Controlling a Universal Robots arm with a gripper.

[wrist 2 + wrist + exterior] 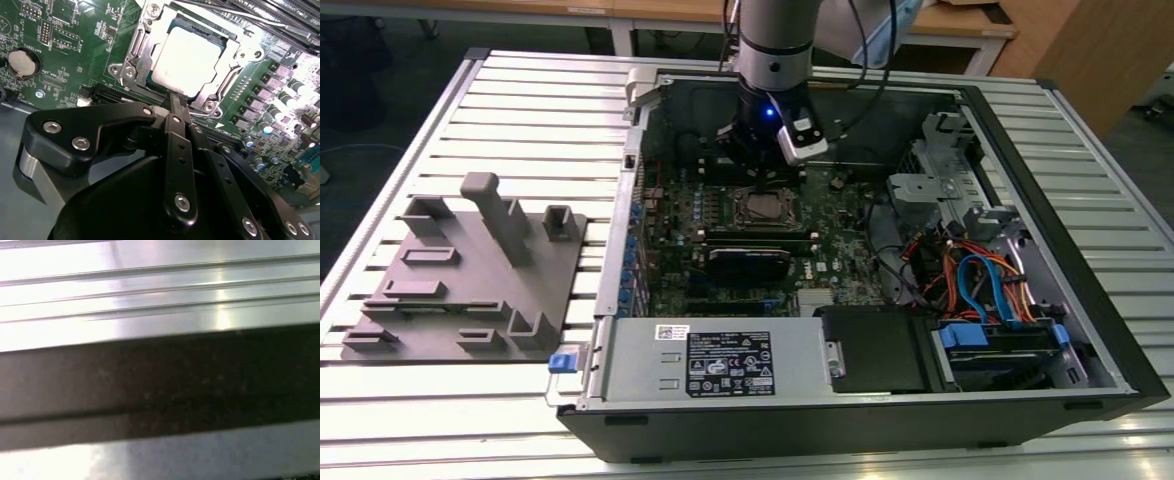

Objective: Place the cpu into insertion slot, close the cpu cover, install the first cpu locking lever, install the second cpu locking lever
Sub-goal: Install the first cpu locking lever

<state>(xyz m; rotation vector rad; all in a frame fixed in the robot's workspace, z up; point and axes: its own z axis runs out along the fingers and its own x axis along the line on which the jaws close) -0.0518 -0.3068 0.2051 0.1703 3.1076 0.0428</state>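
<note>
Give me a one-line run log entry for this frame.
stage: cpu seated in insertion slot | cpu cover down | gripper: shut, tips at socket edge, holding nothing | PC case open

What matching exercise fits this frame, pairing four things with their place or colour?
Things:
1. chip
2. gripper
3. grey fixture tray
4. blue cables

Descriptions:
A. on the slatted table, at the exterior view's left of the computer case
B. seated in the socket, silvery top showing through the metal frame
C. inside the case, toward the exterior view's right
D. black, fingers together, tips at the socket's edge

Pairs: 1-B, 2-D, 3-A, 4-C
</note>
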